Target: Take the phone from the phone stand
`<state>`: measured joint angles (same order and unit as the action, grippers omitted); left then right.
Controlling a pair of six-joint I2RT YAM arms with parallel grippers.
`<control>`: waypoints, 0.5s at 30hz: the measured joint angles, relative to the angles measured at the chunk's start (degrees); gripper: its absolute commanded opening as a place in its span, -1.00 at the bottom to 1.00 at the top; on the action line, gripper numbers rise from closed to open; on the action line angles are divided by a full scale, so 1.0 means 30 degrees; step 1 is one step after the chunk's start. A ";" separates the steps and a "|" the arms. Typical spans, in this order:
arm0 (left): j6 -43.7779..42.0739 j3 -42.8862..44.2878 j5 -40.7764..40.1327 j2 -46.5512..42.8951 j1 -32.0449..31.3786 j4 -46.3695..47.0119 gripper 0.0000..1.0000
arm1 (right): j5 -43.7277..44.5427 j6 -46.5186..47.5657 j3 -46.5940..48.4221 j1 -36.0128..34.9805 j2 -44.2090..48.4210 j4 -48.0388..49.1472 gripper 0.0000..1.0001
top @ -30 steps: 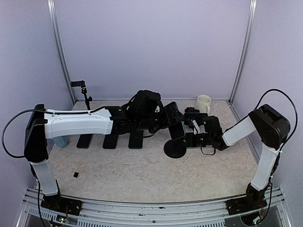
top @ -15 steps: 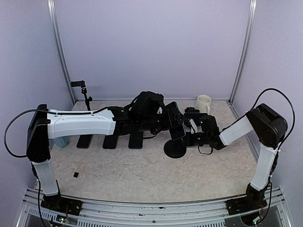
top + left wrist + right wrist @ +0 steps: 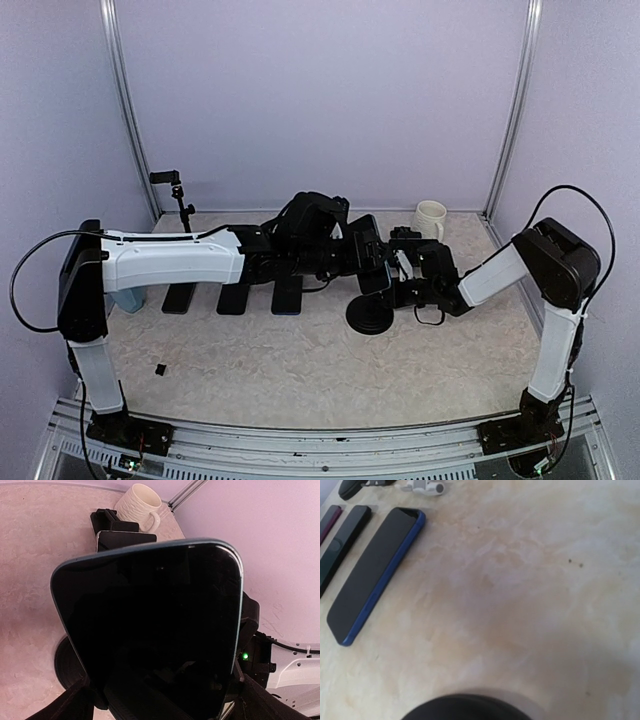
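Black glass filled the left wrist view: the dark rectangular phone (image 3: 150, 625) with its blue-grey rim sat between the left gripper's (image 3: 355, 256) jaws, propped on the black round-based phone stand (image 3: 369, 316). I could not tell whether those jaws pinched it. The right gripper (image 3: 403, 285) hung beside the stand's stem, probably to steady it, and its jaws were hidden.

A lab test booth: plain lilac walls (image 3: 320, 100), aluminium posts (image 3: 514, 100).

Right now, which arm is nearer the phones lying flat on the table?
Left. The left arm reaches over the flat phones; the right arm is farther right, by the phone stand.
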<state>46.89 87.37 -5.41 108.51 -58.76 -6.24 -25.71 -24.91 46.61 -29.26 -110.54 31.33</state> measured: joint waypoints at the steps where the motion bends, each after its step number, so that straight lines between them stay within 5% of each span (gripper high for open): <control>1: -0.0168 -0.0007 0.0080 0.0000 0.0051 0.0029 0.71 | 0.0029 0.0080 0.0029 -0.0007 -0.0051 0.0007 -0.33; 15: -0.2929 -0.1297 0.0197 -0.0299 0.0058 0.1807 0.75 | 0.0430 0.0736 0.0291 -0.0022 -0.0335 -0.0109 -0.36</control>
<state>38.11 83.48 -4.82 107.61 -58.59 -0.82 -24.43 -22.70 47.48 -29.32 -111.55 31.00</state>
